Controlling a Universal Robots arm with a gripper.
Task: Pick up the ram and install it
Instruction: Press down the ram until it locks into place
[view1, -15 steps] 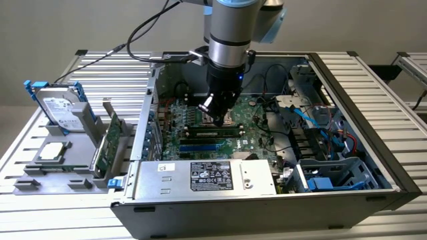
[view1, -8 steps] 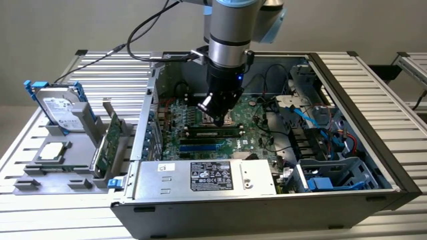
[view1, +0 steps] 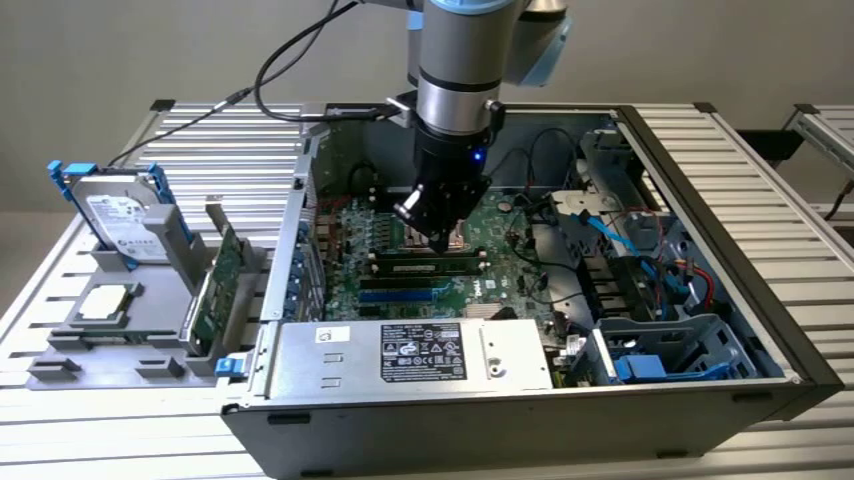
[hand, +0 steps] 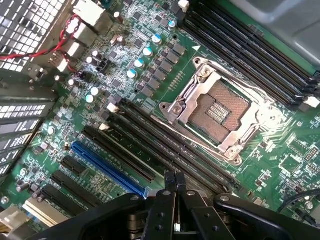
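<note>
The slim green ram stick with its row of black chips (view1: 424, 266) is lying along one of the long black memory slots, in the middle of the exterior view, on the green motherboard (view1: 400, 285) inside the open black computer case (view1: 534, 430). From here it looks already placed in its slot, though I cannot tell whether it is fully seated and latched. The black claw (view1: 442, 240) on the grey arm is hanging just above the stick, its two fingers (hand: 170, 181) pressed together with nothing between them. So the picking up appears done, and what may remain is the final pressing home.

In the wrist view the closed fingertips are hovering over the black slots beside the silver processor socket (hand: 217, 112), with a blue expansion slot (hand: 105, 167) nearby.

The case is sitting on a desk of ribbed aluminium profiles (view1: 787, 160). At the left of the exterior view a grey plastic holder (view1: 114, 345) is carrying a silver hard drive in a blue bracket (view1: 118, 215), a large green expansion card standing on edge (view1: 218, 285), and a small silver processor chip (view1: 104, 303). Near the front of the case, a grey power supply with a black label (view1: 414, 355) is filling the lower part. The wall behind is plain and pale.
</note>
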